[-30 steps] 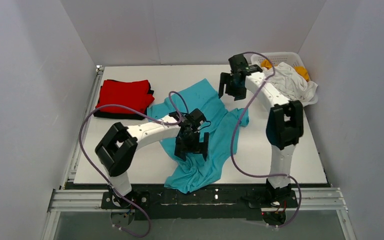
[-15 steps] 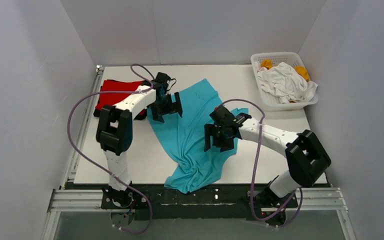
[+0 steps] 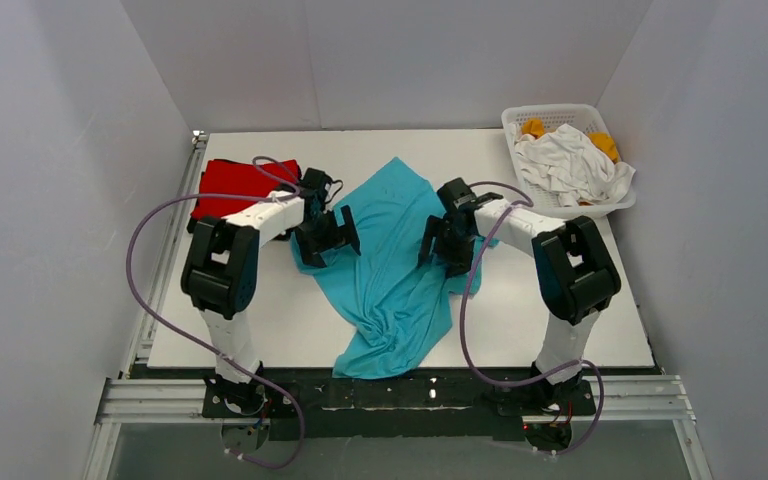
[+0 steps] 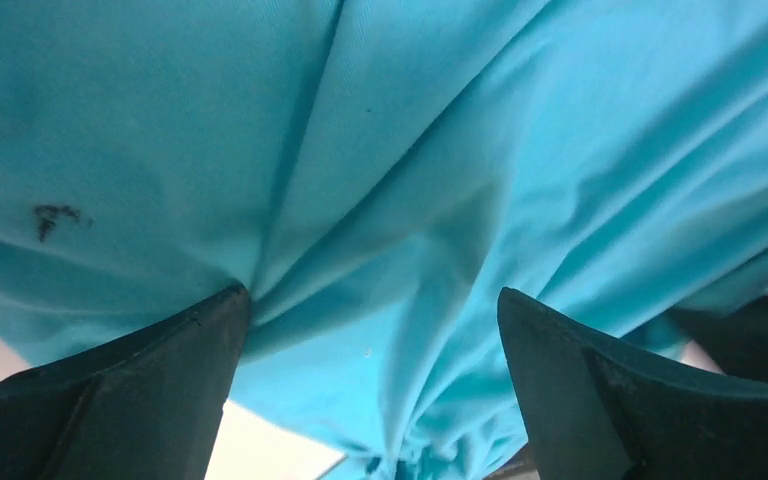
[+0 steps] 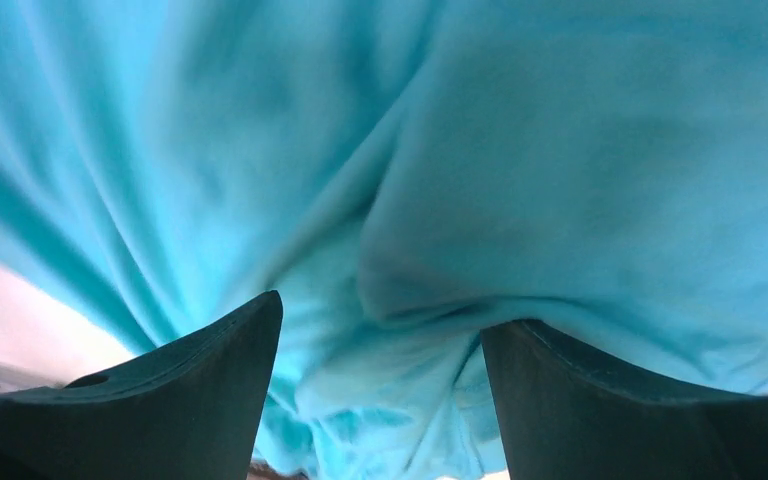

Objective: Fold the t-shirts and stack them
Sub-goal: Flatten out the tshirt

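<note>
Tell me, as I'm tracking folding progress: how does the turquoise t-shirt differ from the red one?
The turquoise t-shirt lies unfolded and rumpled mid-table; the red t-shirt sits folded in a rectangle at the far left. The turquoise one covers far more of the table than the red one. The open left gripper and right gripper are both at the turquoise shirt, neither at the red. Both are plain, single-colour cloth, save for a small dark mark on the turquoise one.

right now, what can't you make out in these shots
- Red shirt, top view: the left arm covers its near right corner; what lies beneath shows only as a dark rim.
- Basket, top view: white and orange cloth bunched, number of shirts unclear.
- Turquoise shirt: crumpled, sleeves and collar hard to find; right wrist view blurred.
</note>
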Available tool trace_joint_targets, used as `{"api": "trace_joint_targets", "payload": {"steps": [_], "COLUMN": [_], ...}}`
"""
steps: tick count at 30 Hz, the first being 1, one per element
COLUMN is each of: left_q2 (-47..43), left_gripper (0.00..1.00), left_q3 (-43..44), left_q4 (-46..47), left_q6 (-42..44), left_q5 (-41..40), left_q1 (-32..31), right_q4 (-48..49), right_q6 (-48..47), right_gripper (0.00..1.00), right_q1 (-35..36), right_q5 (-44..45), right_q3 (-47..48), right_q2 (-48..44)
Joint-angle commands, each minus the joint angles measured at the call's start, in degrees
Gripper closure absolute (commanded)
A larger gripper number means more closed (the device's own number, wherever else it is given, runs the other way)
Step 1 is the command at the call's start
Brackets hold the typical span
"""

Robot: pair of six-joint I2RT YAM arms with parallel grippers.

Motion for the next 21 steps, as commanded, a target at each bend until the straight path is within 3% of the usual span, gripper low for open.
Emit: {"api": "trace_joint_targets", "payload": {"steps": [1,8,13,17,21], "left_q2": [-6.0,-18.8,-20.0,-19.1,-21.7], "left_gripper": [0.02,0.02,0.02,0.02,0.02], "left_q3": [-17.3,-29.0,-31.0,-24.2,-19.3], "left_q4": [-5.6,-5.4,-2.5,-8.5,-10.7], "left_q6": [-8.4,-18.8,-21.0,-15.5,-12.6], "left_q5": [2.5,-1.5,-4.8,-13.7,-12.4], "left_q1": [-3.9,-15.4,-18.1,-16.3,-13.6], "right_q4": [-4.0,-14.0,-17.6,-18.1,-16.7], "right_q6": [-7.0,-15.8,-22.3,-25.0,-26.1], "right_gripper": [0.19,0.20,0.20,0.19,0.18], "right_q1": [-10.4,-15.9,-17.5,-17.7,-17.7], "right_q5": [9.1,8.7,9.7,10.7,10.3], "right_q3": [8.8,40.7,64.0,67.0,62.2], "right_q2": [8.0,25.9,37.1,36.2,27.4]}}
